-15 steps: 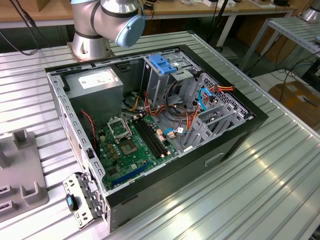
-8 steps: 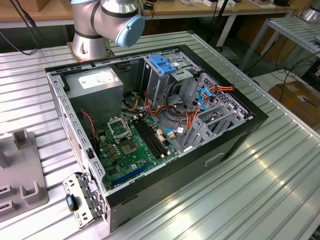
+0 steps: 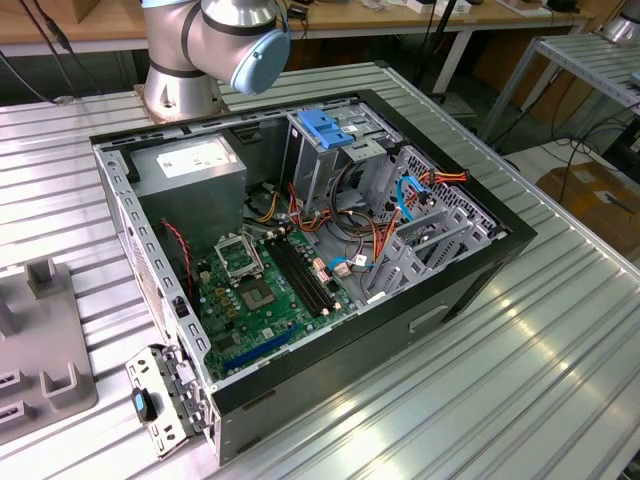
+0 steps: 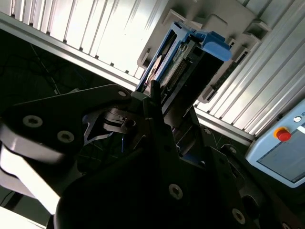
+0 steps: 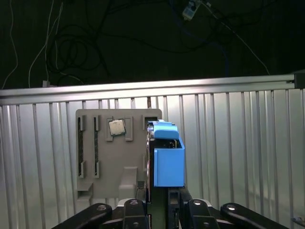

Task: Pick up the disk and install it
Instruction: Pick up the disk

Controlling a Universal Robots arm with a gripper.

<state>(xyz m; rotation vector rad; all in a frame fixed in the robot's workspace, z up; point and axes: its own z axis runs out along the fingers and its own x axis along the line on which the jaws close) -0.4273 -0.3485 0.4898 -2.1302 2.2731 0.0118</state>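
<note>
Evidently, in the first wrist view the black two-finger gripper (image 5: pixel 164 204) is clamped on the flat silver disk in its bright blue plastic carrier (image 5: pixel 169 160). The disk is held edge-on, high above the edge of a grey slotted fixture plate (image 5: pixel 102 176) on the ribbed aluminium table (image 5: pixel 238 143). An open black computer case (image 3: pixel 340 385) sits mid-frame in the exterior view.

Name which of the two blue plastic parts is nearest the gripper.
The blue carrier on the disk, held between the fingers of the gripper in both wrist views. The other blue part tops the drive cage inside the computer case.
</note>
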